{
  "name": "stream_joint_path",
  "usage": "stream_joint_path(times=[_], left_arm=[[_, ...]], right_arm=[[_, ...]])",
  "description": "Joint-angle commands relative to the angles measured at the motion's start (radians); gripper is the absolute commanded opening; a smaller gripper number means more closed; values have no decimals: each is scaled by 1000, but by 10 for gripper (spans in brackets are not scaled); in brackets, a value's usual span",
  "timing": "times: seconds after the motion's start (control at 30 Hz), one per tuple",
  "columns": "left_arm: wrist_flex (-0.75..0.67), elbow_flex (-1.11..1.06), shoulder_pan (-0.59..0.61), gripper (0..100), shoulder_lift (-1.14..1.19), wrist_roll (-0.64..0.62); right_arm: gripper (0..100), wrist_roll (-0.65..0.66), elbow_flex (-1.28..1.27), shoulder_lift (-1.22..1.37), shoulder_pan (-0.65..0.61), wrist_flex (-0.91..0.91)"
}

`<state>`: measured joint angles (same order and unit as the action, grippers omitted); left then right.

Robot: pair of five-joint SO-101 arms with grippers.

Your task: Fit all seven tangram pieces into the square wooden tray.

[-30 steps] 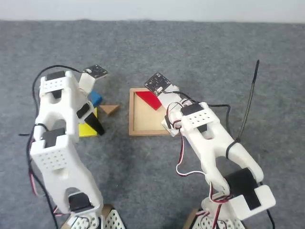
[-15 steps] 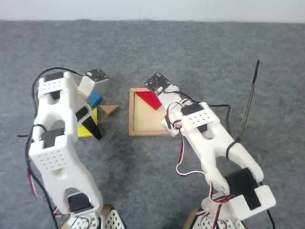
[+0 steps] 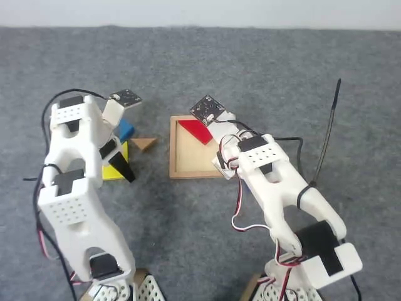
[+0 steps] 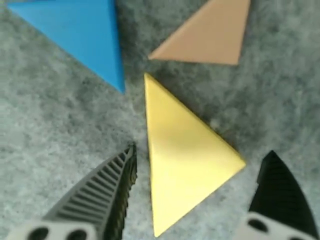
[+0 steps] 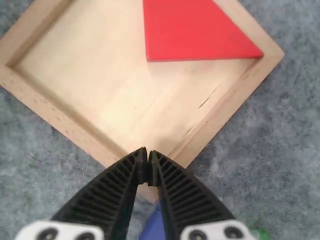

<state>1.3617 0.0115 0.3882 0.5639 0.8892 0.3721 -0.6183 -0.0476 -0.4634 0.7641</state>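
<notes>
My left gripper (image 4: 200,156) is open, low over the grey mat, with its jaws on either side of a yellow triangle (image 4: 182,160). Just beyond it lie a blue triangle (image 4: 80,35) and a tan triangle (image 4: 210,35). From above, the yellow piece (image 3: 113,171), blue piece (image 3: 127,130) and tan piece (image 3: 144,143) sit left of the square wooden tray (image 3: 171,150). A red triangle (image 3: 195,130) lies in the tray's far corner (image 5: 195,27). My right gripper (image 5: 148,155) is shut on nothing, above the tray's rim (image 5: 60,112) at a corner.
Under the right gripper's fingers, outside the tray, a blue piece (image 5: 152,227) and a bit of green (image 5: 256,233) peek out. Both white arms (image 3: 276,188) rise from the near edge. A black cable (image 3: 327,135) stands at the right.
The left arm has shifted slightly toward the near edge and left, settling its open jaws around the yellow triangle. The right arm has kept still.
</notes>
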Motion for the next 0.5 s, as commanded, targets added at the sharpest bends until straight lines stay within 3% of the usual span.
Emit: stream_joint_path(times=[0.0,0.37,0.47], left_arm=[[-40,-2,2,355,-14,-11],[-245,-50,57,221,-49,-14],[-235,-59,63,205,-54,-29]], right_arm=[[10,3,6,-44,-7,-13],[10,3,6,-51,-7,-10],[10,3,6,-50,-7,-12]])
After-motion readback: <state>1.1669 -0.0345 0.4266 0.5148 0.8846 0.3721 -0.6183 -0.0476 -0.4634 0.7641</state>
